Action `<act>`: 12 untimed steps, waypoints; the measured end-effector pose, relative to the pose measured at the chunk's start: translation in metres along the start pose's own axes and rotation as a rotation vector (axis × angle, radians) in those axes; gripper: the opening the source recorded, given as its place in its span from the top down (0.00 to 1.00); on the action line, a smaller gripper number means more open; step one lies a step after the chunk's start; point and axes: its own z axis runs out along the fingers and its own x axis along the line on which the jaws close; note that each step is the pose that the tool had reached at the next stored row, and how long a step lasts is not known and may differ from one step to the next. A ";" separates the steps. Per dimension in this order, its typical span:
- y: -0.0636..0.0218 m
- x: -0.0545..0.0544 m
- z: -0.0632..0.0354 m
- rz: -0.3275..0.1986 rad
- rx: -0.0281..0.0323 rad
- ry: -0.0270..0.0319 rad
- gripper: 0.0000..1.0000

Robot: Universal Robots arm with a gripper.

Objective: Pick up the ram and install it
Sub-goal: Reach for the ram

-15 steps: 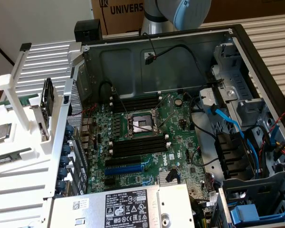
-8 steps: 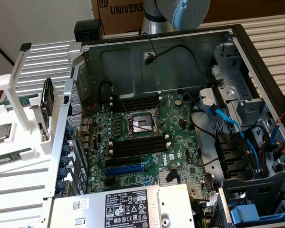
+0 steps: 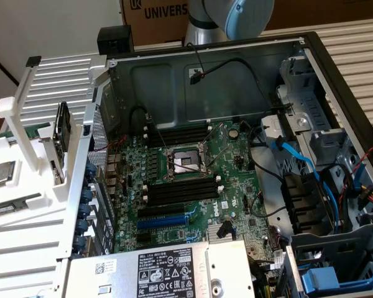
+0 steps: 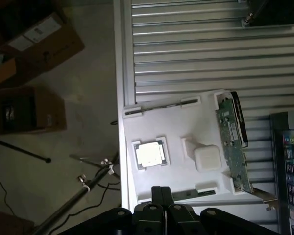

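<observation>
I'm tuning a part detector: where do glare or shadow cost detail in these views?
Wrist view: the processor chip glares to blank white on the white tray; the floor lies dim, the gripper a black shape. Exterior view: even light, the motherboard plainly lit, mild shadow among the cables.

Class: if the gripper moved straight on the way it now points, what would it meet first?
Probably the white tray, at the edge lying just beyond the gripper; depth is unclear.

One white tray [image 4: 186, 122]; one silver chip [image 4: 150, 153]; one green card [image 4: 231, 147] (with bracket)
</observation>
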 end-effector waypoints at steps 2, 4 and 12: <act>-0.0021 0.000 -0.0001 0.000 0.0000 -0.0001 0.89; -0.0050 0.000 -0.0003 0.000 0.0000 0.0000 0.89; -0.0246 0.000 -0.0013 0.000 -0.0037 0.0004 0.89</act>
